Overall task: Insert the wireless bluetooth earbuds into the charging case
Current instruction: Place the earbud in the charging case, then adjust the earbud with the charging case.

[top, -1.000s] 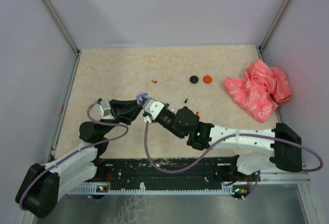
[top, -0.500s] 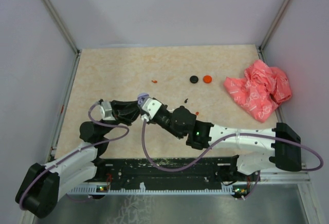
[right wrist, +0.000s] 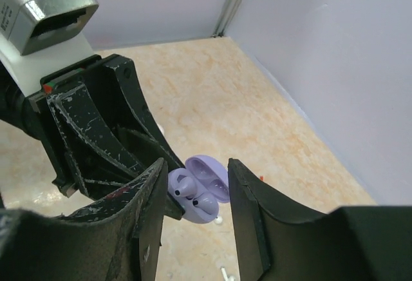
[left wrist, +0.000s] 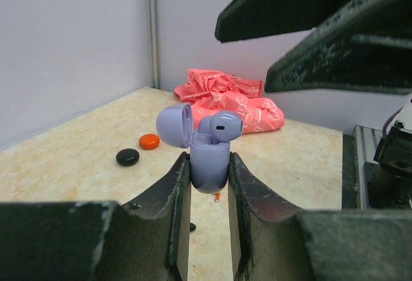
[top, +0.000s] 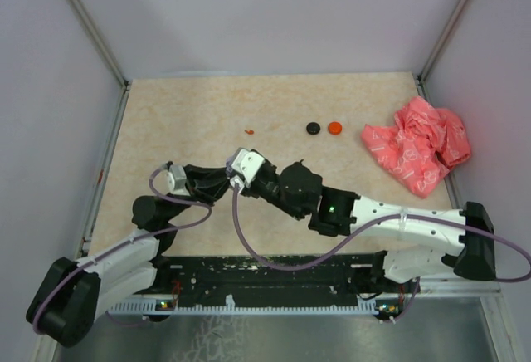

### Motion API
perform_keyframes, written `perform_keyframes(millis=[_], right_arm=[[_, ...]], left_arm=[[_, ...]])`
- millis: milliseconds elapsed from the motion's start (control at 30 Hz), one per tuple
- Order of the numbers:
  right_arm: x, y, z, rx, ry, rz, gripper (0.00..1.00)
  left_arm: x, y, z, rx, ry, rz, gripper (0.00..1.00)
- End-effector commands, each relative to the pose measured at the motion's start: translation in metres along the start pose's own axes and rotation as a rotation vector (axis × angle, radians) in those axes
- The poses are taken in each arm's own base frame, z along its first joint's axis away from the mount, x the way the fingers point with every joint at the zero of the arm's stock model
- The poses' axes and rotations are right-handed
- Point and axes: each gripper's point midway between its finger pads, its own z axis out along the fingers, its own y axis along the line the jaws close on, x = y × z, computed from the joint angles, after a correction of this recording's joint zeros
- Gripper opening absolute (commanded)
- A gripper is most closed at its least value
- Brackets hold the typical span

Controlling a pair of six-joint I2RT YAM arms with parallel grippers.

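Note:
My left gripper point(left wrist: 208, 160) is shut on the lilac charging case point(left wrist: 209, 165), holding it upright above the table with its lid tipped open. A lilac earbud point(left wrist: 222, 126) sits in the case's top. The right wrist view shows two lilac earbuds point(right wrist: 184, 187) side by side in the case point(right wrist: 196, 209). My right gripper point(right wrist: 196, 168) is open, its fingers on either side of the case and apart from it. In the top view the two grippers meet at the table's middle left point(top: 236, 169), and the case is hidden under them.
A crumpled pink-red bag point(top: 417, 144) lies at the right edge. A black disc point(top: 313, 128) and an orange disc point(top: 334, 128) sit mid-table. A tiny red bit point(top: 249, 131) lies further left. Small white bits point(right wrist: 219, 218) lie on the table under the case.
My right gripper has opened over the case, leaving the lilac earbud in it. The left gripper has kept its hold on the case.

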Motion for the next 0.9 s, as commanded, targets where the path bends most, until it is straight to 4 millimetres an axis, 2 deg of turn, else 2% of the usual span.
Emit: perform_keyframes(millis=[0, 233, 400, 867], right_arm=[[-0.031, -0.019, -0.015, -0.028, -0.033, 0.066, 0.43], [-0.014, -0.022, -0.028, -0.13, 0.021, 0.086, 0.43], [-0.002, -0.015, -0.036, -0.19, 0.059, 0.039, 0.43], [0.011, -0.003, -0.032, -0.245, 0.084, 0.013, 0.43]], left_arm=[[-0.003, -0.012, -0.002, 0.071, -0.009, 0.015, 0.0], [0.002, -0.024, -0.004, 0.167, 0.03, 0.012, 0.0], [0.002, -0.03, -0.004, 0.212, 0.04, 0.0, 0.0], [-0.002, -0.04, -0.003, 0.28, 0.04, -0.009, 0.0]])
